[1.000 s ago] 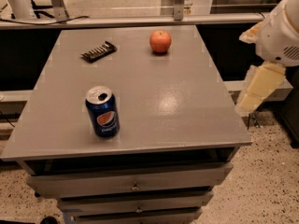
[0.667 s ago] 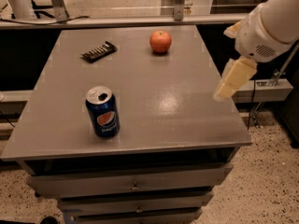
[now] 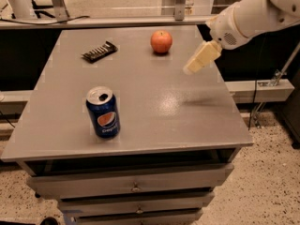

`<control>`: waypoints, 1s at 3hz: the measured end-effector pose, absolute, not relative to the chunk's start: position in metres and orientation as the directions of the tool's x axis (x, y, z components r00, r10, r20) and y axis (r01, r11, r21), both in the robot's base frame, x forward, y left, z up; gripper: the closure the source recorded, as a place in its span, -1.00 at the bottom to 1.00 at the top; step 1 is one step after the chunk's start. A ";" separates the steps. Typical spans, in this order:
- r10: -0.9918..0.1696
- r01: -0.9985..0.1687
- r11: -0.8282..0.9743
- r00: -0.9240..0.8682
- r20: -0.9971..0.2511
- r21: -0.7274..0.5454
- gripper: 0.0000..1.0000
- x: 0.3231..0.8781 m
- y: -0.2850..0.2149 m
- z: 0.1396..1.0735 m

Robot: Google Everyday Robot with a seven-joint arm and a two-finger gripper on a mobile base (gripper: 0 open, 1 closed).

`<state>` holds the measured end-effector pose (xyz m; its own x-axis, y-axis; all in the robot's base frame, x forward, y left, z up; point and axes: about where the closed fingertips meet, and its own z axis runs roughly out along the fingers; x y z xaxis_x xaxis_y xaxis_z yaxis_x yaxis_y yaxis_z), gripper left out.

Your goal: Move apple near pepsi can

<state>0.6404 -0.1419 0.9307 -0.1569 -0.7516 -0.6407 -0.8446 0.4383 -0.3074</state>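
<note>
The orange-red apple [image 3: 161, 41] sits on the grey table top [image 3: 154, 102] near its far edge, right of centre. The dark blue Pepsi can [image 3: 103, 112] stands upright near the front left of the table. My gripper [image 3: 200, 58] hangs above the table's right side, to the right of the apple and a little nearer the camera, apart from it. It holds nothing that I can see. The white arm reaches in from the upper right.
A flat dark snack bar wrapper [image 3: 99, 51] lies at the far left of the table. Drawers [image 3: 136, 184] sit under the table top. A metal rail and frame posts [image 3: 117, 20] run behind the table. Speckled floor lies to the right.
My arm has swung in from off the table's right side, leftward and toward the far edge, so the gripper now hangs over the table near the apple. The apple, can and wrapper have not moved.
</note>
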 end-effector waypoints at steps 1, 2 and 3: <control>-0.619 -0.824 0.514 -0.163 -0.769 -0.239 -1.00 0.684 -0.124 0.931; -0.590 -0.821 0.527 -0.165 -0.791 -0.222 -1.00 0.693 -0.121 0.930; -0.588 -0.822 0.525 -0.164 -0.792 -0.219 -1.00 0.693 -0.120 0.929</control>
